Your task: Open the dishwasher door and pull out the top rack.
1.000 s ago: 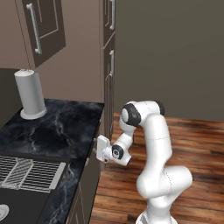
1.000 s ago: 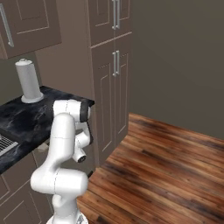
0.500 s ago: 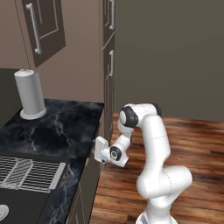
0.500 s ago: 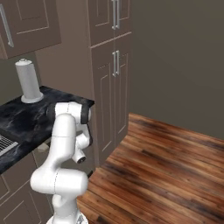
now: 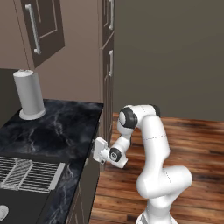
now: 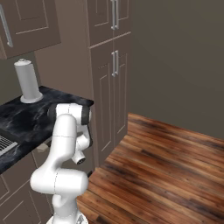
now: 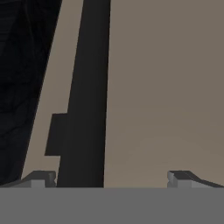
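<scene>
Two fingertips spread wide, end effector beside counter edge, empty-handed.

Arm: white, dark joints, rising from the base, elbow bent high, forearm folded down and back toward the left. Gripper: held low, pointing sideways to the left. Fingers: spread wide apart, nothing between them.

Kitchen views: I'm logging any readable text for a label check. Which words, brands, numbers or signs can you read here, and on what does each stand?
None: no readable text anywhere.
The paper towel roll is plain, with no print.
The black marble counter and the cabinet doors carry no label or sign.
The open gripper faces a bare brown panel, unmarked.
</scene>
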